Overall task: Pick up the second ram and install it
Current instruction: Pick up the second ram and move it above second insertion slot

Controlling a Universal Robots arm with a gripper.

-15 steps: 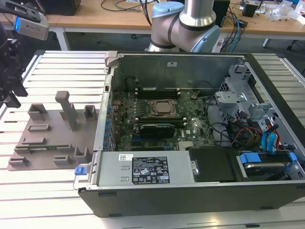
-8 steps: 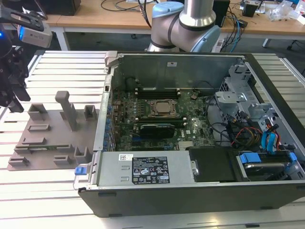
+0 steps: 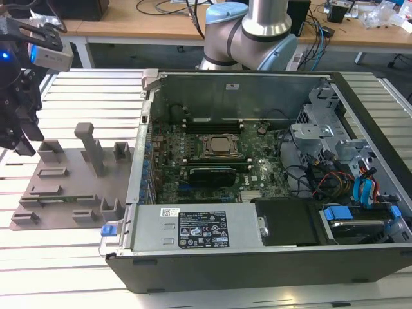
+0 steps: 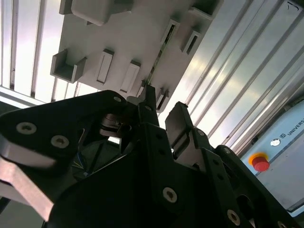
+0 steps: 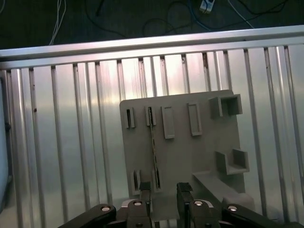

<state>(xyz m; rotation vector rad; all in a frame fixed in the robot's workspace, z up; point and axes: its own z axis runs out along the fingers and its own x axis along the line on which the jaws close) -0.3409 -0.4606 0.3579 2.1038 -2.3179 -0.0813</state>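
First wrist view, nearest the lens: catches the black two-finger gripper (image 5: 165, 198), cut off by the frame just behind the fingertips. Holds the fingers spread, with bare plate visible through the gap and nothing pinched. Hovers over one edge of the flat grey plastic fixture plate (image 5: 183, 156). Just past the fingertips, meets the second ram (image 5: 153, 142), a long, thin green circuit-board stick, standing on its edge in two of the small grey slotted blocks (image 5: 168, 122). Presents only its top edge, a narrow greenish line; hides both faces and any label. Points its long axis straight away from the gripper, across the plate, roughly in line with the gap. Farther out, takes in the silver ribbed metal table (image 5: 61, 118) under the plate. Exterior view: sets the gripper at the exterior view's far left, partly cropped, and the open black computer case (image 3: 270, 273) to the exterior view's right of the plate.
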